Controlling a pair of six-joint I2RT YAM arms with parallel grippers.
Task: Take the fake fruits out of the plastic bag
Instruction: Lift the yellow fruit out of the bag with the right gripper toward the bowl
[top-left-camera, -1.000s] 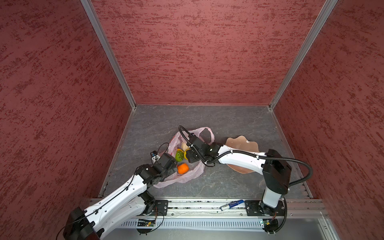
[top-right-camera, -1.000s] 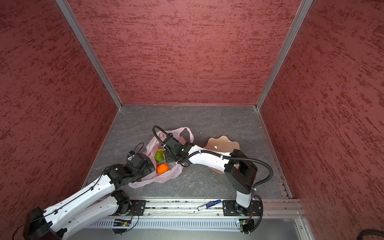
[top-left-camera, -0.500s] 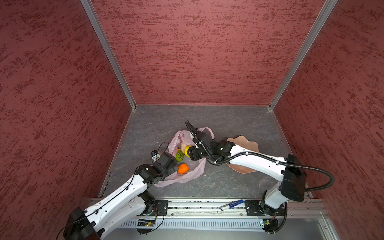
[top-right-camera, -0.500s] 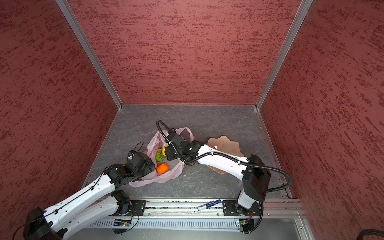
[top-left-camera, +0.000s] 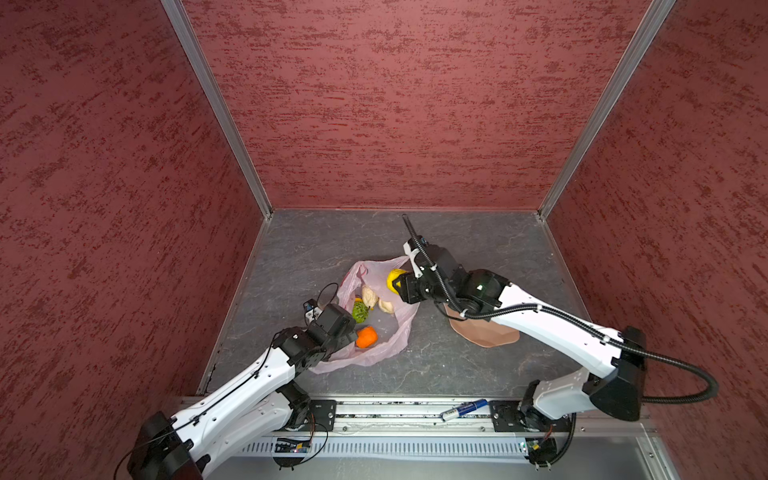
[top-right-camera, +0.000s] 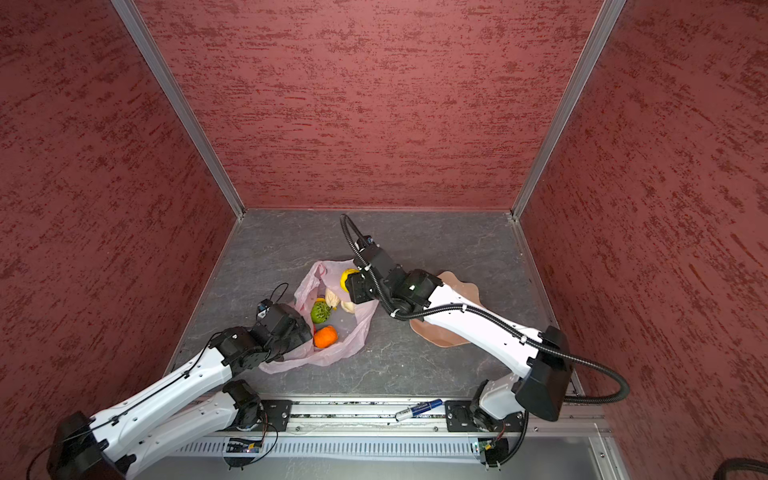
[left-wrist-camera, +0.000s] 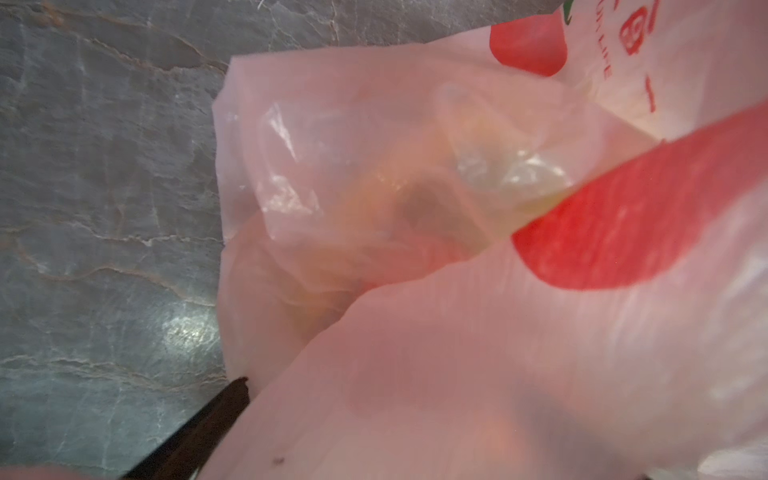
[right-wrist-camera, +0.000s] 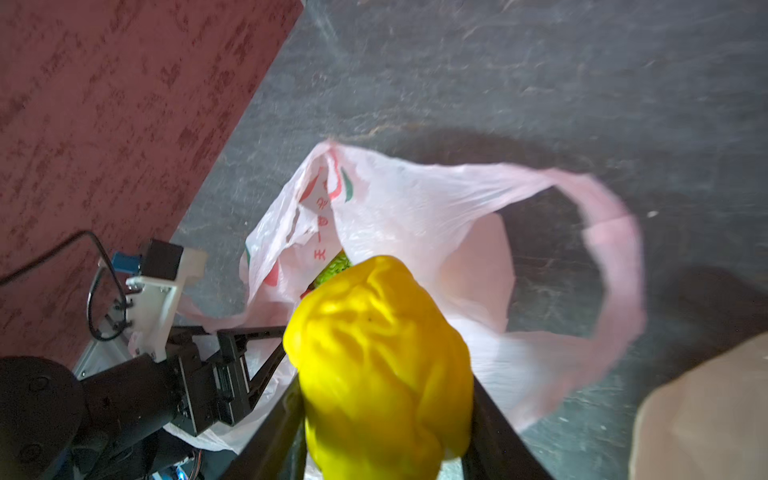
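Note:
The pale pink plastic bag (top-left-camera: 386, 332) (top-right-camera: 347, 345) lies open on the grey floor. Inside it I see a green textured ball (top-left-camera: 360, 311) (top-right-camera: 321, 311), a small orange fruit (top-left-camera: 366, 336) (top-right-camera: 325, 336) and two cream-white pieces (top-left-camera: 370, 295) (top-left-camera: 386, 306). My right gripper (top-left-camera: 397, 284) (right-wrist-camera: 384, 399) is shut on the yellow lemon (top-left-camera: 394, 277) (top-right-camera: 347, 277) (right-wrist-camera: 374, 365), held above the bag's far right handle. My left gripper (top-left-camera: 347, 328) (right-wrist-camera: 249, 357) stands open at the bag's left edge. Bag film covers it except one dark finger (left-wrist-camera: 216, 415).
A peach petal-edged bowl (top-left-camera: 486, 334) (top-right-camera: 461, 286) (right-wrist-camera: 706, 415) sits right of the bag, partly under my right arm. A blue and white marker (top-left-camera: 463, 409) (top-right-camera: 417, 409) lies on the front rail. Red walls close in three sides.
My right gripper has risen out of the bag and moved right and back with the lemon in it. The left arm has stayed put.

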